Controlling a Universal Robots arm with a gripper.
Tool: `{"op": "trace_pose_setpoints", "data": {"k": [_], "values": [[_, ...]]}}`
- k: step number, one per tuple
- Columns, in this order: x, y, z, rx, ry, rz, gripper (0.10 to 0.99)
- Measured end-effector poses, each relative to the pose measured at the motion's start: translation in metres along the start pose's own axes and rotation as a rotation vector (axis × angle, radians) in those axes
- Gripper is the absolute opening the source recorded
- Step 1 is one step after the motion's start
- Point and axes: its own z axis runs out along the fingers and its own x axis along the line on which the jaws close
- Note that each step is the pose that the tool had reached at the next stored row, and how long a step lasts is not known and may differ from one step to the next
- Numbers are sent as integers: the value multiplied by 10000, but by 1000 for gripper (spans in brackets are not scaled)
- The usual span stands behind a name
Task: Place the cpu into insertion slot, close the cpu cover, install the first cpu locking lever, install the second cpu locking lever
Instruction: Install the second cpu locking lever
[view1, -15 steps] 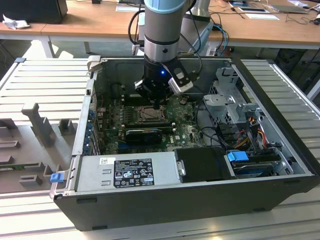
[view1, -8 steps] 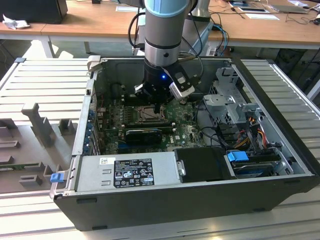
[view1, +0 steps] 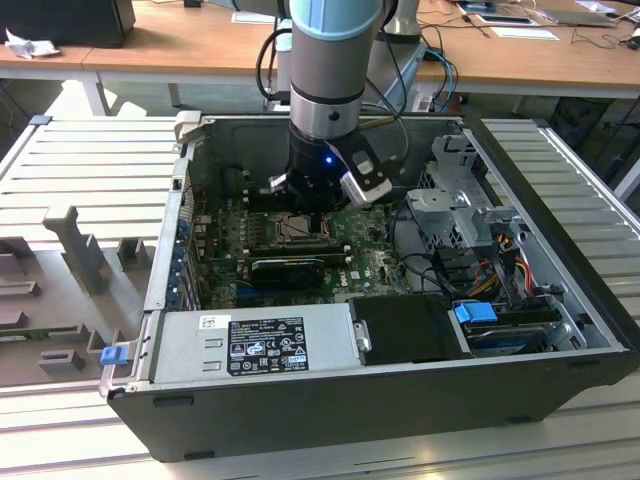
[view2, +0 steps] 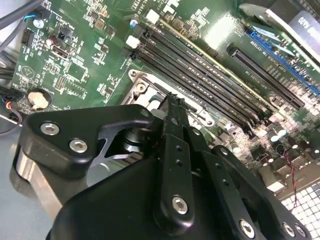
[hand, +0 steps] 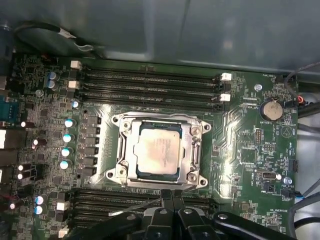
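The cpu (hand: 156, 151) lies seated in the insertion slot (hand: 123, 131), with the cpu cover (hand: 186, 150) closed flat around it (inside the open computer case (view1: 560, 300)). The gripper (hand: 172, 196) hovers at the socket's edge, fingers together and holding nothing

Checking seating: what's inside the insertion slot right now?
The cpu lies inside the insertion slot, with the cpu cover framing it. The contacts beneath are hidden. The gripper sits at the socket's edge.

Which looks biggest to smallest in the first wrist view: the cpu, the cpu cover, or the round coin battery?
1. cpu cover, framing the chip.
2. cpu, seated within the cover's window.
3. coin battery, clearly smallest.
All lie on the same board, so nearness hardly skews this.
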Motion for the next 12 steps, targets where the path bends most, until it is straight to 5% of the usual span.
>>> {"op": "trace_pose_setpoints", "data": {"k": [2,7,12], "values": [[2,-20,-1,-3,-1,1,106],[117,-72,27,-237,-16,1,106],[140,-71,47,-266,-11,2,106]]}}
